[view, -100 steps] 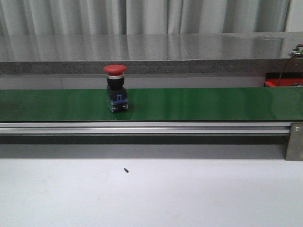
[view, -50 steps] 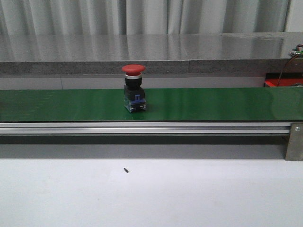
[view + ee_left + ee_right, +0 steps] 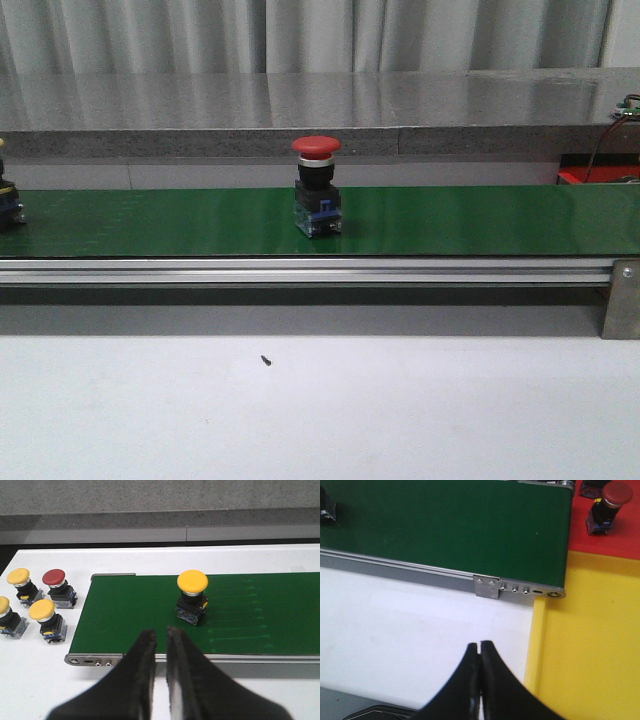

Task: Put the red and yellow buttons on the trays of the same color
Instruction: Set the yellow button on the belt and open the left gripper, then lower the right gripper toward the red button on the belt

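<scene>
A red button (image 3: 317,198) stands upright on the green belt (image 3: 480,220), just left of the middle in the front view. A second button (image 3: 8,205) shows at the belt's left edge, cut off by the frame. In the left wrist view a yellow button (image 3: 192,597) stands on the belt beyond my left gripper (image 3: 161,632), whose fingers are almost together with nothing between them. My right gripper (image 3: 480,644) is shut and empty over the white table, beside the yellow tray (image 3: 590,645). The red tray (image 3: 615,542) holds a red button (image 3: 606,506) and another cut off by the frame.
Beside the belt's start lie loose buttons: a red one (image 3: 56,582) and yellow ones (image 3: 21,582) (image 3: 45,617). The belt's metal rail (image 3: 300,270) runs along its near side, with a bracket (image 3: 487,586) at the end by the trays. A small dark speck (image 3: 266,360) lies on the table.
The red button has ridden the belt to the right, from about a third across to near the middle. A second button has come into view at the left edge.
</scene>
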Robot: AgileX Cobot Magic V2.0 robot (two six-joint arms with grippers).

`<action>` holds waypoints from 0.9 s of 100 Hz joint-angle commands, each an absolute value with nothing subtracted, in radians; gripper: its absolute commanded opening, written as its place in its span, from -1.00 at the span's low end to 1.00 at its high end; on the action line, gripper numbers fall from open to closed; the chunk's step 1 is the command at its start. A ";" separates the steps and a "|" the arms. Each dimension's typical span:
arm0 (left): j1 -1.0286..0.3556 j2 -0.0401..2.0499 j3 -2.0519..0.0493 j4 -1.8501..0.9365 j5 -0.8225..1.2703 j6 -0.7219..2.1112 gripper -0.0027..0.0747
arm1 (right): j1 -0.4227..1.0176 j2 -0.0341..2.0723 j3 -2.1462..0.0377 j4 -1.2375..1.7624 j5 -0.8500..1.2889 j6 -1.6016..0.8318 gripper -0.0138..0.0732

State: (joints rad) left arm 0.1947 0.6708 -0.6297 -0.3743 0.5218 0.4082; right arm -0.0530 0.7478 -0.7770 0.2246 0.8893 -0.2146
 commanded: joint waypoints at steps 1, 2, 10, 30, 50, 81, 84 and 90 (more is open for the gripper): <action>0.178 0.668 -0.658 -0.398 0.438 0.411 -0.98 | -0.055 0.745 -0.802 0.241 0.827 -0.223 -0.84; 0.177 0.668 -0.658 -0.398 0.436 0.411 -0.98 | -0.055 0.745 -0.802 0.241 0.825 -0.223 -0.84; 0.154 0.668 -0.658 -0.398 0.434 0.411 -0.98 | -0.055 0.745 -0.802 0.241 0.812 -0.223 -0.84; 0.138 0.668 -0.658 -0.398 0.434 0.411 -0.98 | -0.055 0.745 -0.802 0.291 0.798 -0.223 -0.82; 0.138 0.672 -0.658 -0.398 0.432 0.411 -0.98 | -0.055 0.748 -0.802 0.336 0.799 -0.223 -0.06; 0.138 0.676 -0.651 -0.398 0.428 0.411 -0.98 | -0.055 0.822 -0.833 0.352 0.784 -0.230 0.80; 0.138 0.676 -0.651 -0.398 0.428 0.411 -0.98 | -0.055 0.844 -0.846 0.360 0.791 -0.242 0.80; 0.138 0.676 -0.651 -0.398 0.428 0.411 -0.98 | -0.053 0.900 -0.879 0.387 0.809 -0.273 0.80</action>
State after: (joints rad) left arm 0.1443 0.6708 -0.6223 -0.3743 0.4993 0.4089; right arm -0.0530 0.8387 -0.8111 0.3337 0.8449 -0.2293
